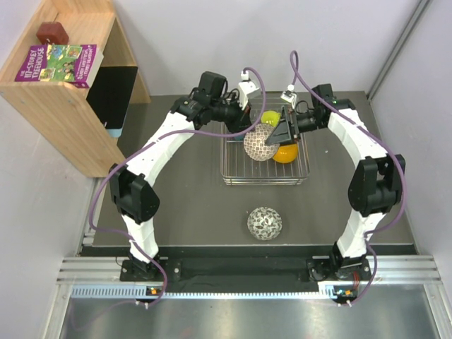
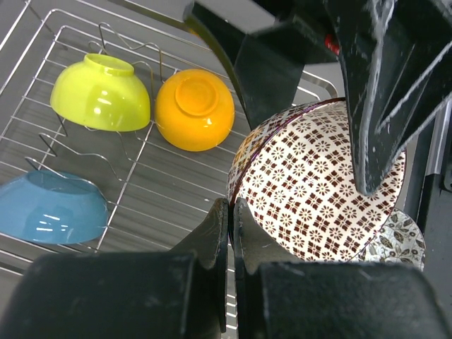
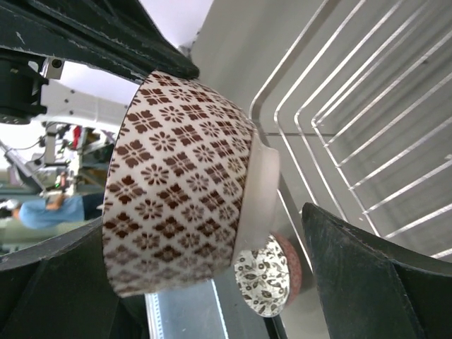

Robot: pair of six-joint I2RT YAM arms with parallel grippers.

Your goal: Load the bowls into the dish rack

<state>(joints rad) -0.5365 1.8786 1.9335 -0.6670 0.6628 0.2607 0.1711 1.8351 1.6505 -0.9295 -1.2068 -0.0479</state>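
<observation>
The white bowl with brown lattice [image 1: 261,143] [image 2: 325,191] [image 3: 183,191] hangs on its side over the dish rack [image 1: 265,180] [image 2: 141,205] [image 3: 367,106]. My left gripper [image 1: 247,131] [image 2: 232,208] is shut on its rim. My right gripper [image 1: 282,134] [image 3: 205,219] stands open and straddles the bowl, with one finger [image 3: 367,275] a little apart from the foot. In the rack lie a yellow-green bowl [image 1: 270,117] [image 2: 101,93], an orange bowl [image 1: 284,154] [image 2: 194,109] and a blue bowl [image 2: 49,208], all mouth down. A pinkish-red bowl [image 1: 265,223] [image 3: 272,279] with a leaf-patterned inside sits on the table in front of the rack.
A wooden shelf [image 1: 70,92] with books [image 1: 60,62] stands at the back left of the table. The metal rail [image 1: 233,272] that carries both arm bases runs along the near edge. A wall closes off the right side.
</observation>
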